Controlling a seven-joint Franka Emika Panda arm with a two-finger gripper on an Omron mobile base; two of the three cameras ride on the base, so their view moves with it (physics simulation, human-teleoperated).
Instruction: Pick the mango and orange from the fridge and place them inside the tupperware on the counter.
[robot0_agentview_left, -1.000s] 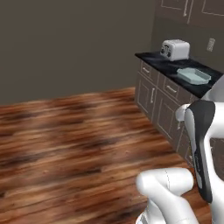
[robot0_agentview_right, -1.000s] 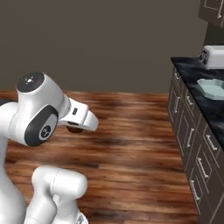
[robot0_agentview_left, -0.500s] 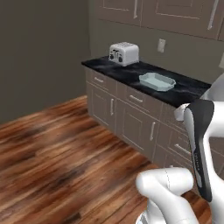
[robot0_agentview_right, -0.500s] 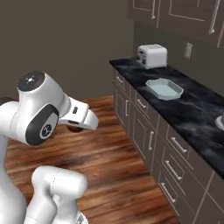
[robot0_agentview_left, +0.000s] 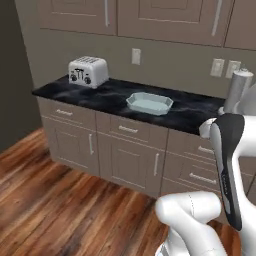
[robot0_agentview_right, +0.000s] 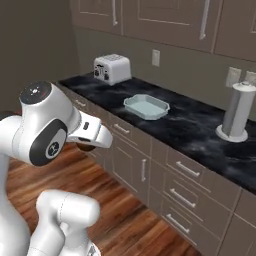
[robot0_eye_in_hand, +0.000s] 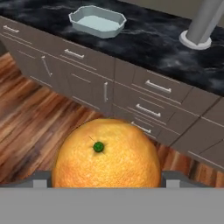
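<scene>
A large round orange (robot0_eye_in_hand: 107, 157) with a green stem dot sits low in the hand view, and my gripper (robot0_eye_in_hand: 107, 177) is shut on it. From the right base view the hand (robot0_agentview_right: 92, 136) hangs beside the arm's big joint, with the orange (robot0_agentview_right: 85, 147) as a dark orange-brown lump under it. The pale blue-grey tupperware (robot0_agentview_left: 149, 102) (robot0_agentview_right: 146, 106) (robot0_eye_in_hand: 97, 21) rests open on the black marble counter (robot0_agentview_left: 100, 92) (robot0_agentview_right: 200, 125) (robot0_eye_in_hand: 153, 41), well ahead of the gripper. The mango and the fridge are out of view.
A silver toaster (robot0_agentview_left: 88, 71) (robot0_agentview_right: 112, 68) stands at the counter's left end. A grey paper-towel roll (robot0_agentview_right: 236, 112) (robot0_eye_in_hand: 201, 22) stands right of the tupperware. Brown drawers with silver handles (robot0_eye_in_hand: 105, 92) front the counter above the wooden floor (robot0_agentview_left: 60, 210).
The base has turned, so both base views swung from bare floor to face the counter, which is now nearer and central. The arm holds its pose.
</scene>
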